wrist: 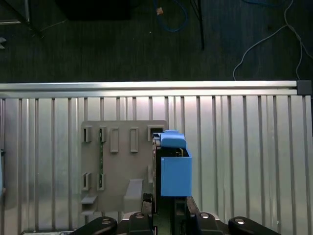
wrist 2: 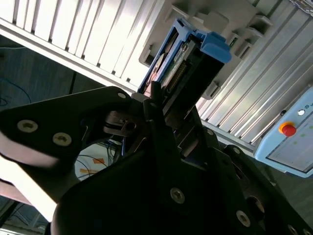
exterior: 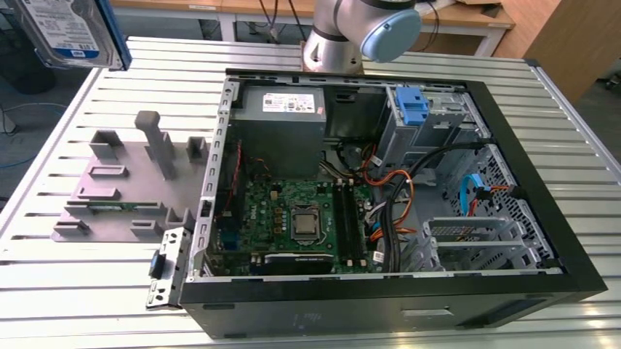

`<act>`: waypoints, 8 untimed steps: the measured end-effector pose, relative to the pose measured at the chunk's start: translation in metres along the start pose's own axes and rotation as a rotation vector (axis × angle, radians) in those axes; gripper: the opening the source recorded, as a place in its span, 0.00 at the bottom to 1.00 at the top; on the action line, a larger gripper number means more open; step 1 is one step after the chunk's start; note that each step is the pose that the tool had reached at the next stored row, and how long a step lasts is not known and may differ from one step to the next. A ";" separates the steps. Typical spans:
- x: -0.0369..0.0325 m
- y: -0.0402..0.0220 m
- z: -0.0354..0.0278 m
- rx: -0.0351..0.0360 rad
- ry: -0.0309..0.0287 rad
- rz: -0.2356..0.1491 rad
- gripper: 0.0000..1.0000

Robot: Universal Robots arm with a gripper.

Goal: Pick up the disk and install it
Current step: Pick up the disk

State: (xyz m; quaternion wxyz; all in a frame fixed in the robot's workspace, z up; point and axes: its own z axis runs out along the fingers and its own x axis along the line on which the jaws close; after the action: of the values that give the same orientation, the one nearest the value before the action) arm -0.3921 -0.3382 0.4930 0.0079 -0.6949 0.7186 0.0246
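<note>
Jaws are clamped on one end of the disk (wrist 2: 171, 68), which sticks straight out ahead of them, its blue caddy (wrist: 175, 172) wrapped round the edges. I see it edge-on in both wrist views. In the exterior view it hangs high in the air, label facing the camera. Directly below the jaws sits the grey parts fixture (wrist: 117, 161) on the slatted aluminium worktop (wrist: 234, 147); the disk is clear of it. Well apart from the jaws, the open computer case (exterior: 505, 145) lies on the same worktop, with its motherboard (exterior: 291, 211), power supply (exterior: 281, 109) and a blue bracket (exterior: 414, 105) exposed.
</note>
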 end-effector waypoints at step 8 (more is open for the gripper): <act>-0.0008 0.0004 -0.0174 -0.0001 0.0000 0.000 0.35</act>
State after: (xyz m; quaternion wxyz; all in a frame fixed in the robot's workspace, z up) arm -0.3921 -0.3382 0.5104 0.0079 -0.6949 0.7186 0.0246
